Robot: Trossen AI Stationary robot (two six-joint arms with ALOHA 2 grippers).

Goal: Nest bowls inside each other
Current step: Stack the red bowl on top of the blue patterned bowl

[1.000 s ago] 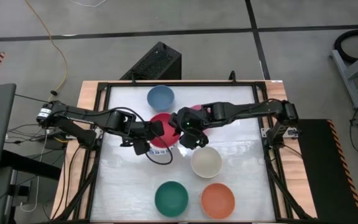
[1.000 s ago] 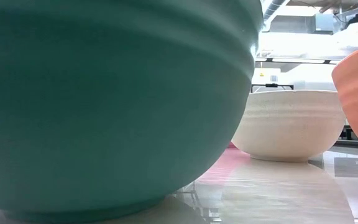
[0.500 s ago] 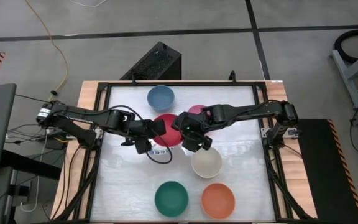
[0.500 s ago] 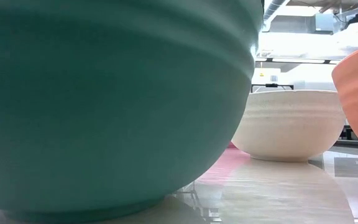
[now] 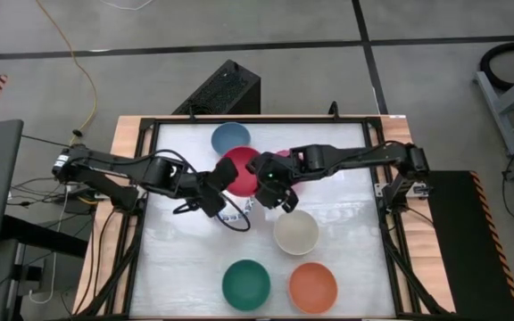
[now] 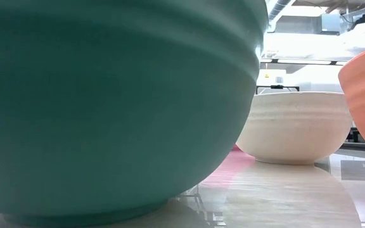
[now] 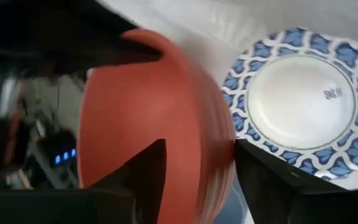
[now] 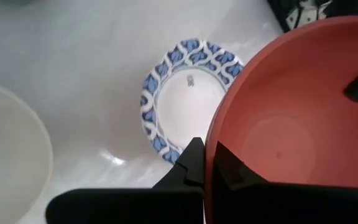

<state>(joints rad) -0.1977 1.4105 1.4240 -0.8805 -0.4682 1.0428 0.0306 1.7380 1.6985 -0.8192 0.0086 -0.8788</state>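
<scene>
1. Nearest the low camera, the plain green round bowl (image 5: 245,283) and orange bowl (image 5: 312,286) sit untouched.
2. Mid-table, the plain red round bowl's (image 5: 239,168) rim is pinched by the right gripper (image 8: 207,165), lifted over a white blue-rimmed bowl (image 8: 188,93).
3. The left gripper (image 7: 194,165) is parted around that red bowl, no clamp visible.

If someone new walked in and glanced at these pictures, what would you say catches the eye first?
The red bowl at mid-table, lifted and tilted, with the right gripper shut on its rim and the left gripper open beside it. Under it lies a blue-patterned bowl. The green bowl fills most of the low view, with the cream bowl behind.
</scene>
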